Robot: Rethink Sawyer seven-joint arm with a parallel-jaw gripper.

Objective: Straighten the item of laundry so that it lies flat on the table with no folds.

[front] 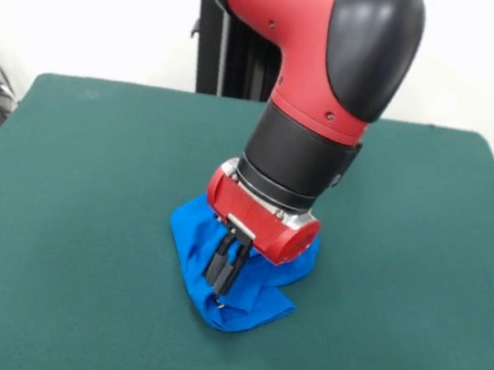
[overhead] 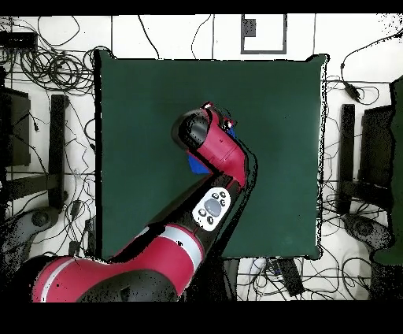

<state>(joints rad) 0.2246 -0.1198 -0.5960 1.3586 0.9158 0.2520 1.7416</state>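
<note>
The blue T-shirt (front: pixel 256 302) lies crumpled in a small heap near the middle of the dark green table (front: pixel 82 180). Its lettering is hidden. My gripper (front: pixel 222 285) points down at the heap, tilted, with its black fingers (front: pixel 218 259) close together and their tips just above the cloth. The cloth bunches up under the red wrist. In the overhead view the arm covers the gripper, and only blue slivers of the shirt (overhead: pixel 194 165) show beside it on the table (overhead: pixel 275 118).
The robot's black pedestal (front: pixel 233 54) stands at the table's far side. Cables and stands (overhead: pixel 47 118) crowd the floor around the table. Bare green felt surrounds the shirt on all sides.
</note>
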